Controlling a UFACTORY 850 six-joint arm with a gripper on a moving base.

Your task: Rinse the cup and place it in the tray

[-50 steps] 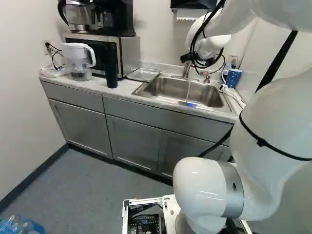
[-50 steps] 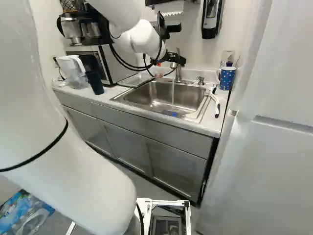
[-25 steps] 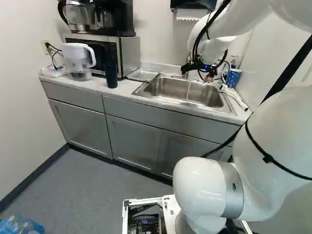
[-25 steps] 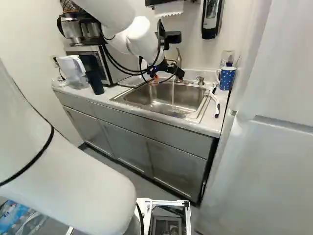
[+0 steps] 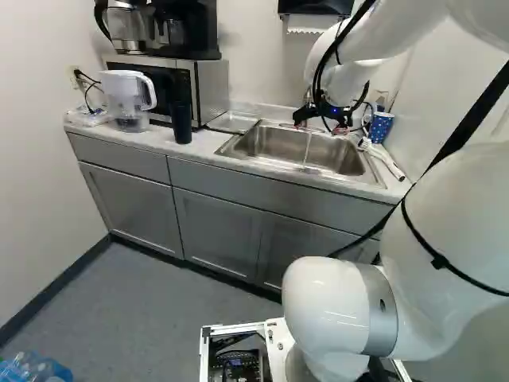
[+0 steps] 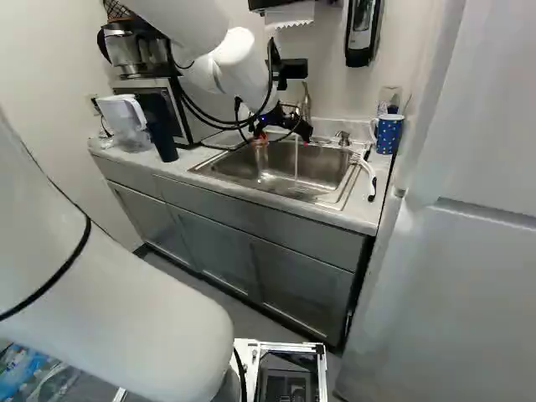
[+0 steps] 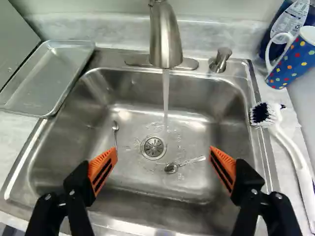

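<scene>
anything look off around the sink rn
The faucet is running though the blue dotted cup stands beside the sink, and two spoons lie loose in the basin. Nothing looks damaged.

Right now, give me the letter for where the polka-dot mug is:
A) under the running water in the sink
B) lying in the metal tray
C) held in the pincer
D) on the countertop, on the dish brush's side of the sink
D: the polka-dot mug stands on the countertop beside the sink, just past the dish brush's bristles, while the pincer is open over the basin.
</scene>
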